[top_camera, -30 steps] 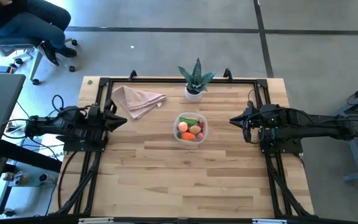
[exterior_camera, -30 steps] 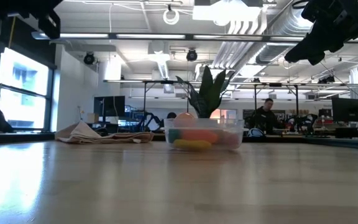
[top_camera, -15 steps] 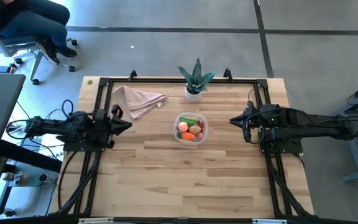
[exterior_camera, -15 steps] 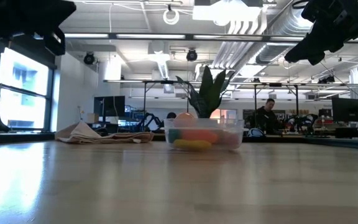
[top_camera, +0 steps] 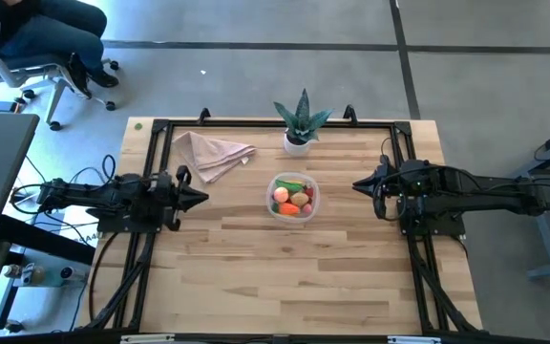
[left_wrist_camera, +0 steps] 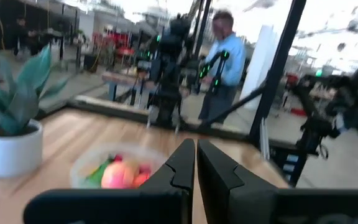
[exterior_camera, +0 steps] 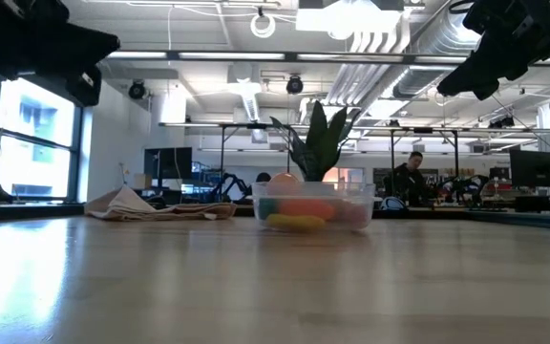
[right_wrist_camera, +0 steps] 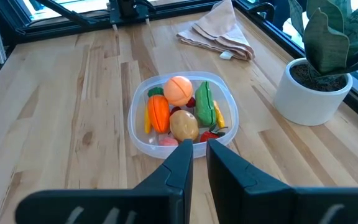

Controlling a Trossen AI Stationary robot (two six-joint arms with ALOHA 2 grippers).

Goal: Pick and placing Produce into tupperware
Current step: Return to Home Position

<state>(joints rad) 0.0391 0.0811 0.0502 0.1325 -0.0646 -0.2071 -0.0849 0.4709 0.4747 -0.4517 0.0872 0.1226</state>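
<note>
Both arms hover apart over the table sides, left gripper (top_camera: 201,199) and right gripper (top_camera: 358,185) jaws closed, empty.

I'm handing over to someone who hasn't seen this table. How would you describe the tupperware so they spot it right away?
Start at the wooden table and find the spiky green potted plant at its far edge. Just in front of that plant, near the table's middle, sits the tupperware. It is the only clear, shallow container with rounded corners, filled with colourful toy produce, unlike the white pot or the crumpled beige cloth beside it.
</note>
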